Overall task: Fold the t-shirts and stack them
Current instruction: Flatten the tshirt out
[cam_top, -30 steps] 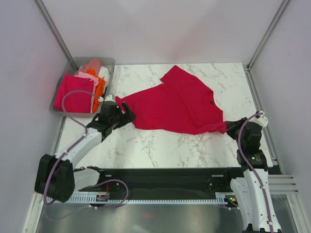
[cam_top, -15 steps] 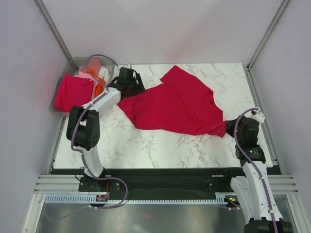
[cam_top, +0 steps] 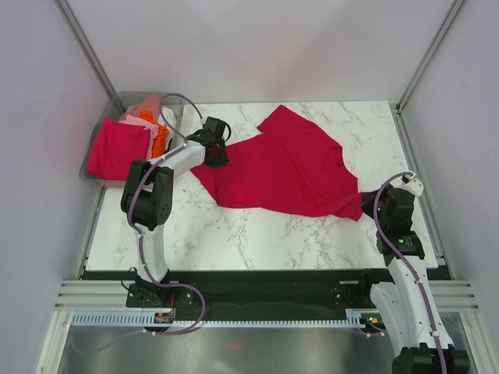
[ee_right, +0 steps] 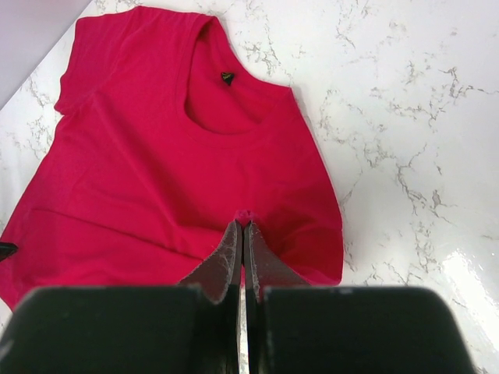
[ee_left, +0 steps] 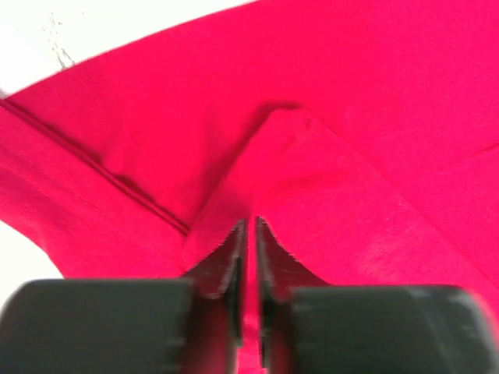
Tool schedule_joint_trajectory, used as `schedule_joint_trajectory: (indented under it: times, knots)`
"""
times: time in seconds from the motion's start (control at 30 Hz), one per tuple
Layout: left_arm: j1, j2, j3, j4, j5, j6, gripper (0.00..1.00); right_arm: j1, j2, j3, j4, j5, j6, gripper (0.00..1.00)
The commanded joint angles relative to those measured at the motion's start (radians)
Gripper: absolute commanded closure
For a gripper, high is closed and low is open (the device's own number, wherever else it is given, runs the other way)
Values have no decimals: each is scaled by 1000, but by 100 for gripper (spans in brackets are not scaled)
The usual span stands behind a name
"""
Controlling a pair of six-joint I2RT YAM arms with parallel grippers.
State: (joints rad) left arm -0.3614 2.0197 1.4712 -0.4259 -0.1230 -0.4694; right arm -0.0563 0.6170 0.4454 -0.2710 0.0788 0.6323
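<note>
A crimson red t-shirt lies spread, slightly rumpled, across the marble table. My left gripper rests on the shirt's left edge. The left wrist view shows that gripper nearly closed, with a raised fold of the red cloth pinched between its jaws. At the shirt's near right corner, my right gripper is shut on a small tuft of cloth. The right wrist view shows this grip, with the shirt and its neck opening stretching away beyond.
A clear grey bin stands at the table's far left corner. It holds a magenta-pink shirt, an orange one, a pale pink one and a white one. Frame posts and pale walls enclose the table.
My left arm swung from the near left of the table up to the shirt's left edge, and its jaws closed on the cloth. The right gripper kept its hold and barely moved.
</note>
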Motion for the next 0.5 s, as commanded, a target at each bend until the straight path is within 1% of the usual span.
schedule_joint_trajectory:
  times: [0.0,0.03,0.1,0.13,0.17,0.2,0.23,0.27,0.47]
  knots:
    - [-1,-27,-12,-4,-30,34,90,-2,3,-5,46,-4,-14,98]
    - [-1,-41,-17,-4,-32,32,97,-1,0,-8,44,-4,-14,98]
    - [-1,-82,-40,-4,-43,32,98,-2,-10,-14,42,-4,-13,99]
    - [-1,-96,-48,-5,-53,31,96,-1,-14,-16,42,-5,-13,99]
    - [-1,-107,-55,-5,-90,22,66,-2,-17,-17,42,-5,-11,98]
    - [2,-122,-70,-5,-102,15,53,-1,-19,-17,42,-8,-11,98]
    - [2,-122,-71,-5,-107,15,46,-2,-20,-17,42,-8,-10,98]
    - [4,-116,-71,-5,-106,17,42,-1,-19,-16,44,-11,-13,98]
    - [4,-32,-57,-10,-52,6,43,-2,-22,-14,38,-28,-6,98]
